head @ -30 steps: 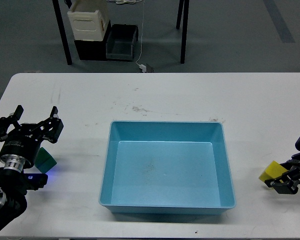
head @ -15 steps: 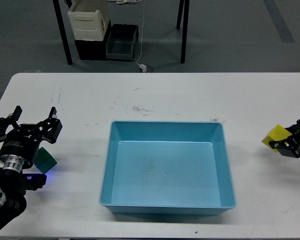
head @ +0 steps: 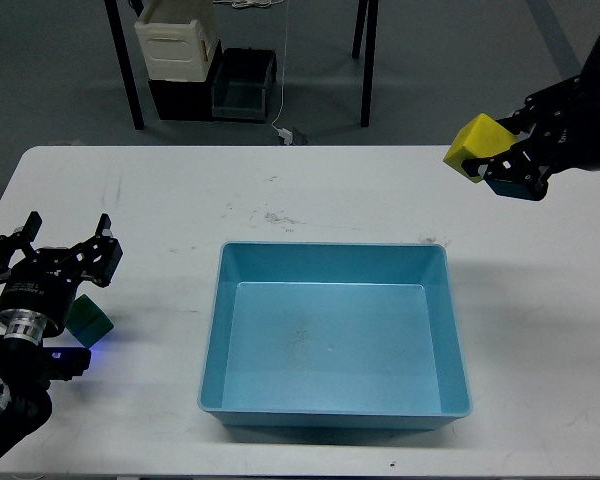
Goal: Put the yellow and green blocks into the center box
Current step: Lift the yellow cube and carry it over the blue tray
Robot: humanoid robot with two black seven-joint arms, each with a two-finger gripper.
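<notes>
yellow block (head: 477,146) sits clamped in the right gripper (head: 505,160), raised above the white table (head: 310,190), up and to the right of the light blue tray's (head: 335,410) far right corner. green block (head: 88,319) rests on the table just beneath the left gripper (head: 52,250), whose fingers are spread wide, left of the tray.

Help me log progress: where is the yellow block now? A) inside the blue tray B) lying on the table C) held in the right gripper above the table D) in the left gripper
C: the yellow block sits pinched in the raised right gripper, clear of the light blue tray.
</notes>
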